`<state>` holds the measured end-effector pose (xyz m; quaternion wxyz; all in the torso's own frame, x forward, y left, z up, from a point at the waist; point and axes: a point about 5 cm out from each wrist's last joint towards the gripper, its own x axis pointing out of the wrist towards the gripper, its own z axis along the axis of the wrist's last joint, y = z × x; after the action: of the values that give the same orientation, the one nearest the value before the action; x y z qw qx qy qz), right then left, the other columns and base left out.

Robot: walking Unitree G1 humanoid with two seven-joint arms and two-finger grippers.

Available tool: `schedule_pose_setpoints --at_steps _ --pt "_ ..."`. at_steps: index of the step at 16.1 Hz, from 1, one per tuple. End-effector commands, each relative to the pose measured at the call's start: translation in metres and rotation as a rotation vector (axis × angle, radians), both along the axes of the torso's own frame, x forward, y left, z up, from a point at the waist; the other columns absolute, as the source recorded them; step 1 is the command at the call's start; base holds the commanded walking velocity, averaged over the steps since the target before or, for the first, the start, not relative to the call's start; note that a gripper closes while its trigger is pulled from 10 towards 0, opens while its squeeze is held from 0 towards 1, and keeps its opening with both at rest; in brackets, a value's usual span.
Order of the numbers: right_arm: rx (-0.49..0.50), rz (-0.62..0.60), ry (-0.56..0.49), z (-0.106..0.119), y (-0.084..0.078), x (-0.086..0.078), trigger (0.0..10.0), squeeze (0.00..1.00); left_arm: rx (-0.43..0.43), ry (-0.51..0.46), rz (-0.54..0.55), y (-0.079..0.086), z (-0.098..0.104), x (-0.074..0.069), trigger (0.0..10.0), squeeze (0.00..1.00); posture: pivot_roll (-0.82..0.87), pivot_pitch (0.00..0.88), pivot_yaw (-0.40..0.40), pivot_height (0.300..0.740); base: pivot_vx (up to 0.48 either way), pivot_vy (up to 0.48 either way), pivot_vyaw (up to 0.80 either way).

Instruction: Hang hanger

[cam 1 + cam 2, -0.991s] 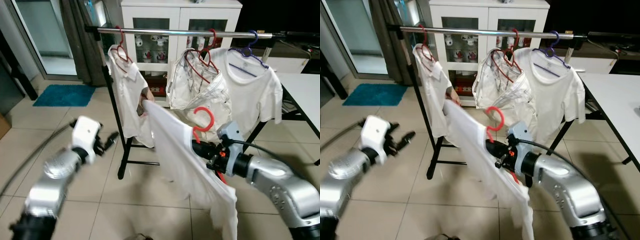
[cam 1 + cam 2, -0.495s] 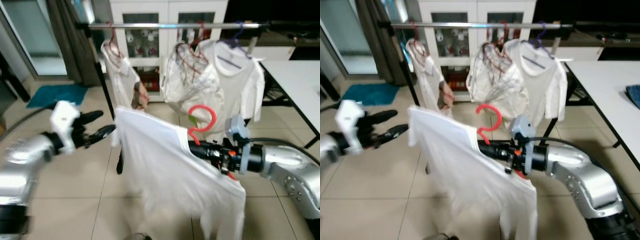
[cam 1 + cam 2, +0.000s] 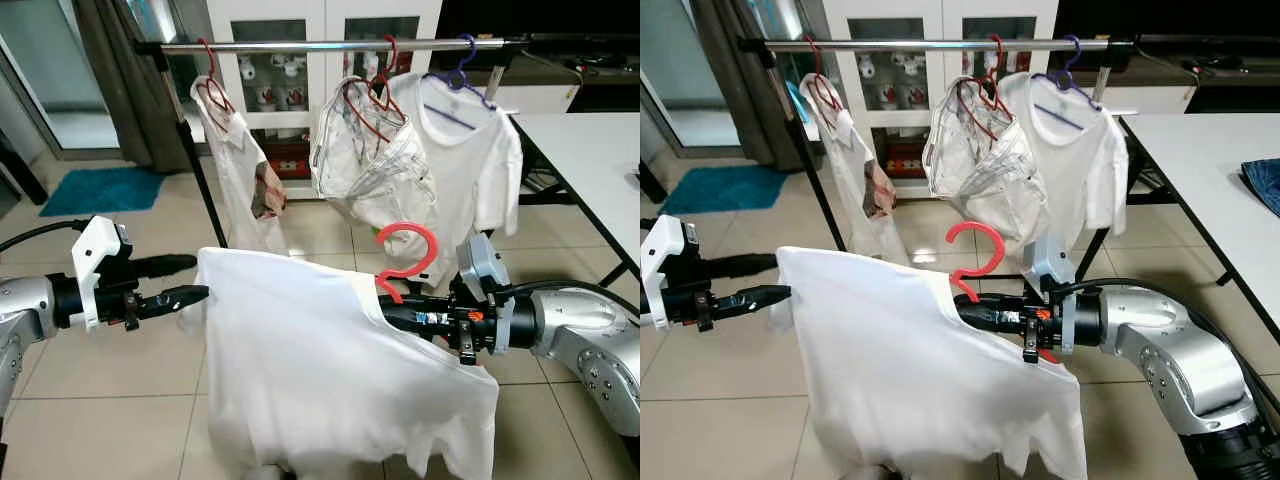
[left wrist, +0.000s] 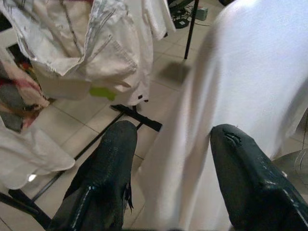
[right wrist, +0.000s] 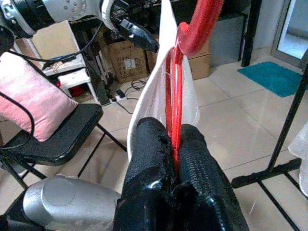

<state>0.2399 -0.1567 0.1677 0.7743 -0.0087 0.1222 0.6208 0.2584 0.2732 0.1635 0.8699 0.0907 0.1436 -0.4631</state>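
Beige floor tiles point(image 3: 60, 390) and a clothes rail point(image 3: 320, 45) are seen ahead; a red hanger point(image 3: 405, 262) bearing a white shirt point(image 3: 320, 380) is clamped by the right gripper point(image 3: 392, 315) below the rail. Wide-spread left gripper point(image 4: 171, 144) fingers point(image 4: 113, 159) are seen flanking the shirt's edge. The hanger is shown pinched in the right wrist view.

Floor point(image 3: 60, 400): beige tiles — a teal mat point(image 3: 100, 188) is laid.
Cabinet point(image 3: 300, 60): white, glass-fronted.
Table point(image 3: 590, 150): white.

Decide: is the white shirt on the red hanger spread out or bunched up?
Spread out. The white shirt drapes wide from the red hanger, gripped by the right gripper, to the left gripper at its far edge.
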Motion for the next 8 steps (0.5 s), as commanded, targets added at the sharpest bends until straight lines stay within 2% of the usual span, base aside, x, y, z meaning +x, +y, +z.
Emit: schedule_pose_setpoints --at_steps 1,8 --pt "0.031 0.04 -0.038 0.01 0.002 0.001 10.0 0.0 0.002 -0.006 -0.008 0.003 0.005 0.002 0.0 0.0 -0.06 0.0 0.052 0.74 0.0 0.0 0.0" --pt "0.041 0.071 -0.038 0.012 0.003 -0.002 10.0 0.0 -0.079 0.049 -0.084 -0.012 -0.006 0.008 0.0 0.0 -0.07 0.0 0.054 0.74 0.0 0.0 0.0"
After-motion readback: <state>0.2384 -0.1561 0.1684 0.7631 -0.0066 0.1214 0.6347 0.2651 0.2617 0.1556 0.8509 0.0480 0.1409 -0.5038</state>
